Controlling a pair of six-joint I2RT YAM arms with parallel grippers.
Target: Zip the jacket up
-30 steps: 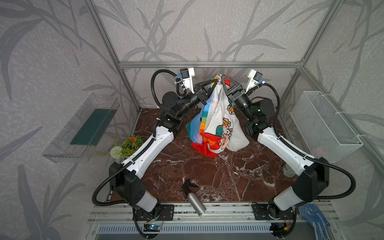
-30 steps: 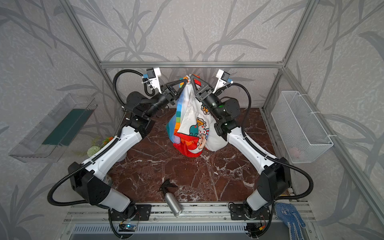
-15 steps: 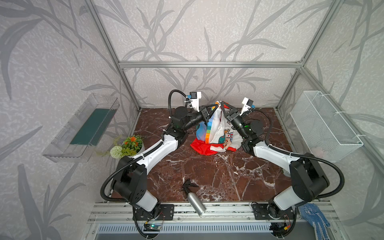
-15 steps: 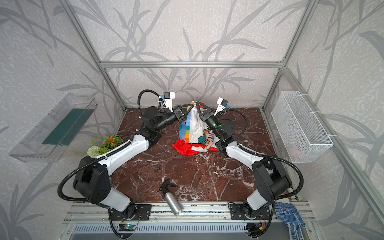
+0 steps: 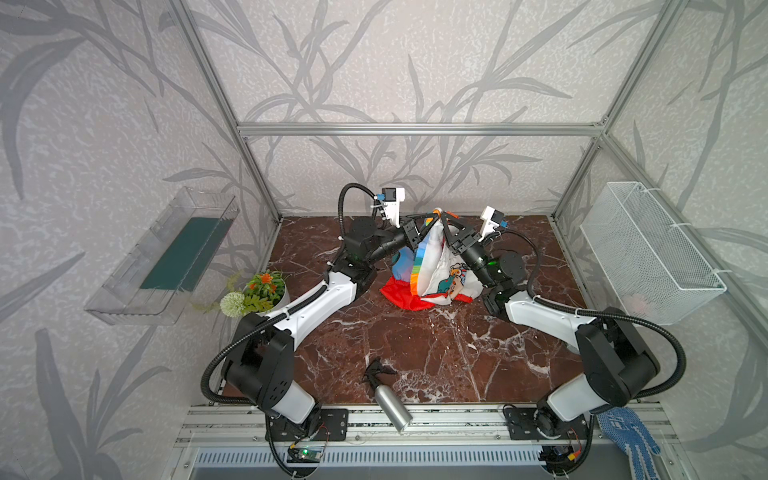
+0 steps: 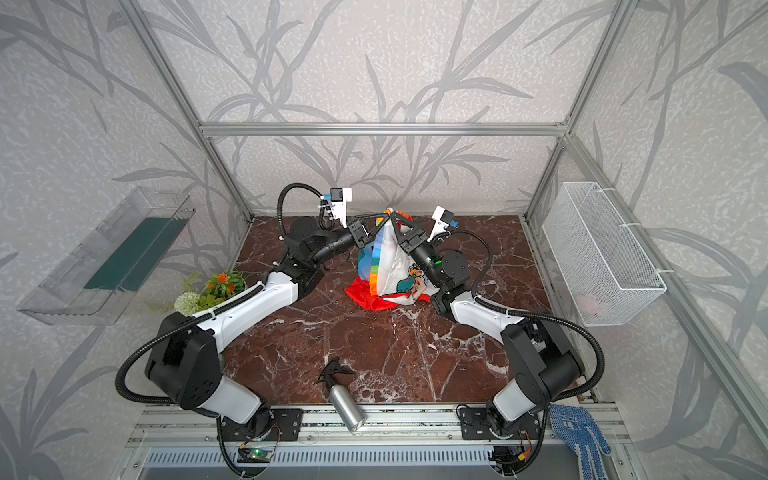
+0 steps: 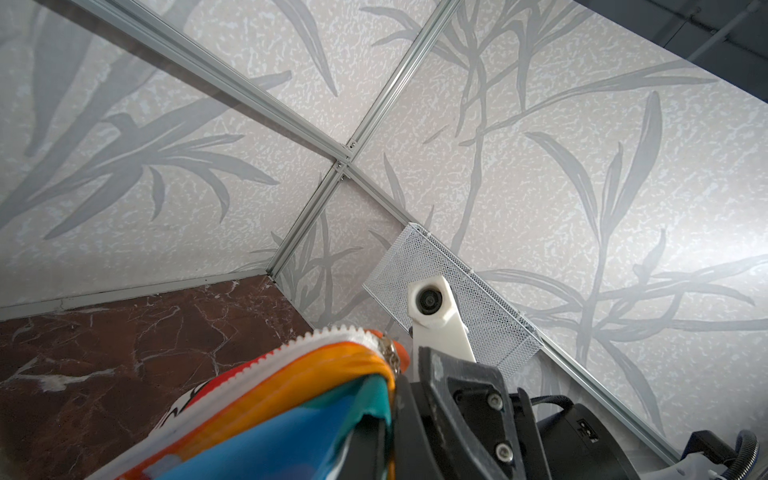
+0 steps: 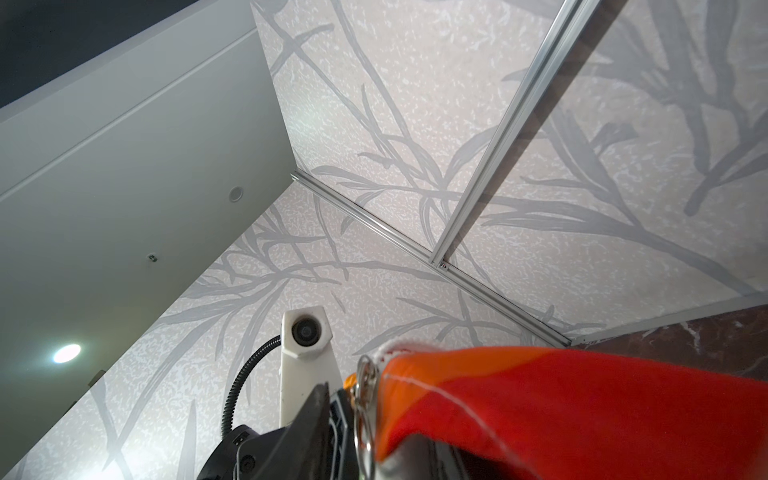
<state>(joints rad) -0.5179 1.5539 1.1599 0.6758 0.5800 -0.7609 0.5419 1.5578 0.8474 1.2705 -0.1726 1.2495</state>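
Observation:
The jacket (image 5: 436, 270) (image 6: 395, 266) hangs in a peak at the back middle of the marble table (image 5: 415, 353). Its red hood and lower folds rest on the table. My left gripper (image 5: 431, 217) (image 6: 383, 215) is shut on the rainbow edge at the peak, beside the white zipper teeth (image 7: 291, 353). My right gripper (image 5: 442, 214) (image 6: 394, 214) meets it tip to tip from the other side. In the right wrist view its dark fingers show in part, with red fabric (image 8: 582, 395) to the right. The metal zipper pull ring (image 8: 365, 399) dangles between the two grippers.
A potted plant (image 5: 257, 291) stands at the table's left edge. A silver spray bottle (image 5: 386, 399) lies at the front edge. A white wire basket (image 5: 648, 253) hangs on the right wall and a clear tray (image 5: 166, 257) on the left wall. A blue glove (image 5: 631, 436) lies front right.
Both arms have come down together with the jacket's top. The jacket hung clear of the table before; now its hood and lower part rest crumpled on the marble.

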